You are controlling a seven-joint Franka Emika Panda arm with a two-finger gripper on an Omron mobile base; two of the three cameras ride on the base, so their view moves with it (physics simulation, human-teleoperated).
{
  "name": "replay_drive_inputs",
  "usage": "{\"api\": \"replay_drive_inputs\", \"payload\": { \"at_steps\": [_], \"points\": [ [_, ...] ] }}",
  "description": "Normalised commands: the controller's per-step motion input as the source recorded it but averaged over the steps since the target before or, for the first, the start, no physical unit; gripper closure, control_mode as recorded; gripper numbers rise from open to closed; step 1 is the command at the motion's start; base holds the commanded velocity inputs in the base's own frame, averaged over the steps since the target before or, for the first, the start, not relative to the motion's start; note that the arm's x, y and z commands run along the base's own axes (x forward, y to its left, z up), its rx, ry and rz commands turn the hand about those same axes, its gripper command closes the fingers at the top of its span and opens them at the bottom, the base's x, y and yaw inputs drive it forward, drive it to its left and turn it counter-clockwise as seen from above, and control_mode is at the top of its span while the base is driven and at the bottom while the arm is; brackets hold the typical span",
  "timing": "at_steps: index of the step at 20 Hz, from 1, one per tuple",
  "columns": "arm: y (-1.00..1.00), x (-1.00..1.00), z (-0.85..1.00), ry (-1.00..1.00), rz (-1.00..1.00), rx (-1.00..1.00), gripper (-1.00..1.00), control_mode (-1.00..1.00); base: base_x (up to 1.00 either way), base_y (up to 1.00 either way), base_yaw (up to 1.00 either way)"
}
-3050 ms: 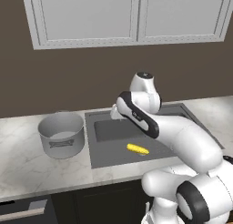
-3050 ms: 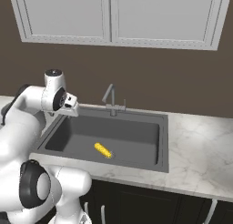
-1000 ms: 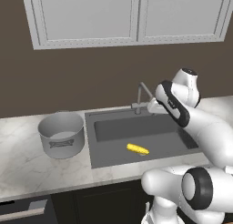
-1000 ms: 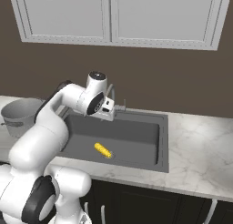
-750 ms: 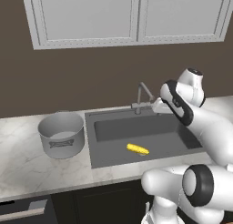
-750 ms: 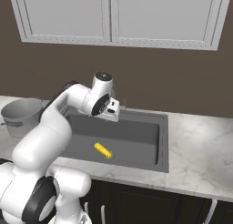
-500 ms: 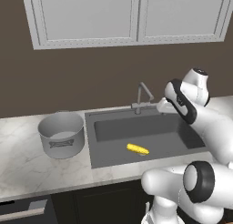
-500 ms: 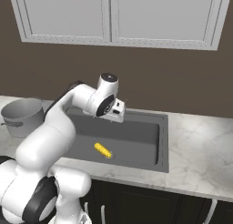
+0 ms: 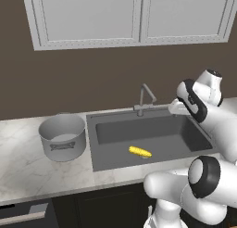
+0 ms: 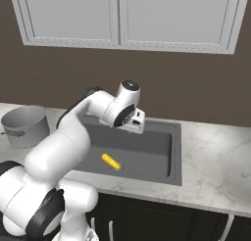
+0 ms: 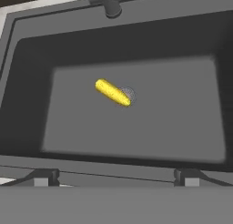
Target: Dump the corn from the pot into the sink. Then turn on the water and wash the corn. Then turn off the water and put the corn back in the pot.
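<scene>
Surface [image 9: 28, 176]: marble, carrying the recessed sink [image 9: 194, 134] and, standing upright on it just left of the basin, the pot [image 9: 62, 137]. The pot is sitting apart from the sink, mouth up, with no corn visible inside (judged: the dump step is done, and it is parked there waiting for the return).

Sink: dark basin, no water running in it that I can see. The faucet [image 9: 144, 98] is rising at the back rim with its spout reaching over the basin.

Arm: reaching over the right rear of the sink, with the jaws [image 11: 116, 175] standing wide apart and holding nothing. Judged: the hand is hovering high near the faucet side because turning on the water is the step in hand.

Corn [image 11: 112, 92]: lying flat on the sink floor, touching or overlapping the round drain [image 11: 129, 94] in the hand view. It is lying well below the jaws, roughly centred ahead of them, not between them.
</scene>
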Motion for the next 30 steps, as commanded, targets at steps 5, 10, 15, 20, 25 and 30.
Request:
{"api": "replay_drive_inputs", "payload": {
  "at_steps": [5, 10, 15, 20, 25, 30],
  "points": [
    [-0.28, 0.0, -0.01, -0.01, 0.0, 0.07, -1.0, -1.0, 0.0, 0.0, 0.0],
    [-0.19, 0.03, 0.0, -0.1, 0.0, 0.2, -1.0, -1.0, 0.0, 0.0, 0.0],
    [-0.04, 0.16, 0.0, -0.13, 0.0, 0.25, -1.0, -1.0, 0.0, 0.0, 0.0],
    [0.0, 0.26, 0.0, -0.04, 0.0, 0.19, -1.0, -1.0, 0.0, 0.0, 0.0],
    [0.0, 0.29, 0.0, 0.0, 0.0, 0.13, -1.0, -1.0, 0.0, 0.0, 0.0],
    [0.04, 0.17, 0.0, -0.01, 0.0, 0.11, -1.0, -1.0, 0.0, 0.0, 0.0]
  ]
}}
